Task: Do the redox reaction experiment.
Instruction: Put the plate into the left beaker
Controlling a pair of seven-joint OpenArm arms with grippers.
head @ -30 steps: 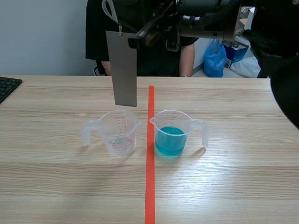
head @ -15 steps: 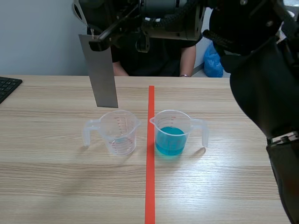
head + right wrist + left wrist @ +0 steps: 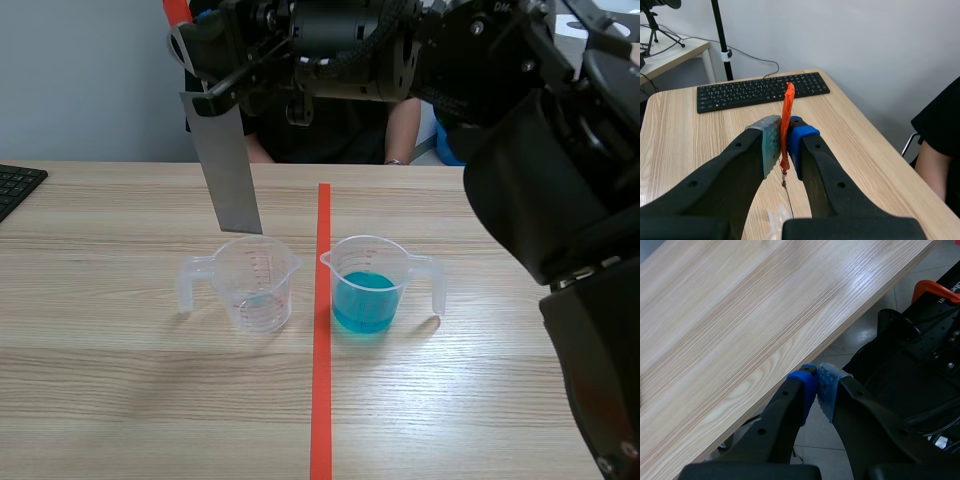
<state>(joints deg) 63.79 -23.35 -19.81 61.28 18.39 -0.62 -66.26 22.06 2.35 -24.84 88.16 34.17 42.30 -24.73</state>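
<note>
**Checker:** Status of the redox run?

**Me:** Early, by my judgement. The metal strip [image 3: 228,165] is not in any liquid. It hangs slightly tilted, its lower end just above the rim of the clear cup [image 3: 255,283], left of the red tape line. The blue-solution cup [image 3: 372,285] stands right of the line, partly filled. The clear cup looks nearly empty. There may be a faint tint at its bottom, but I cannot tell.

**Checker:** What remains?

**Me:** Probably everything that matters. Strip and blue solution have yet to meet, and after that comes watching the metal for a change.

**Checker:** Grip?

**Me:** My right fingers [image 3: 780,140] are clenched on the orange tab [image 3: 786,107] fixed to the strip's top end, and the strip dangles below them. My left fingers [image 3: 817,385] are pressed together, grasping nothing.

**Checker:** Pose?

**Me:** My right arm is raised high. It comes in from the right across the far side of the counter [image 3: 120,380] and past the tape line, so the wrist sits over the clear cup's side. My left arm hangs off the counter's edge, above the floor, well apart from both cups.
</note>
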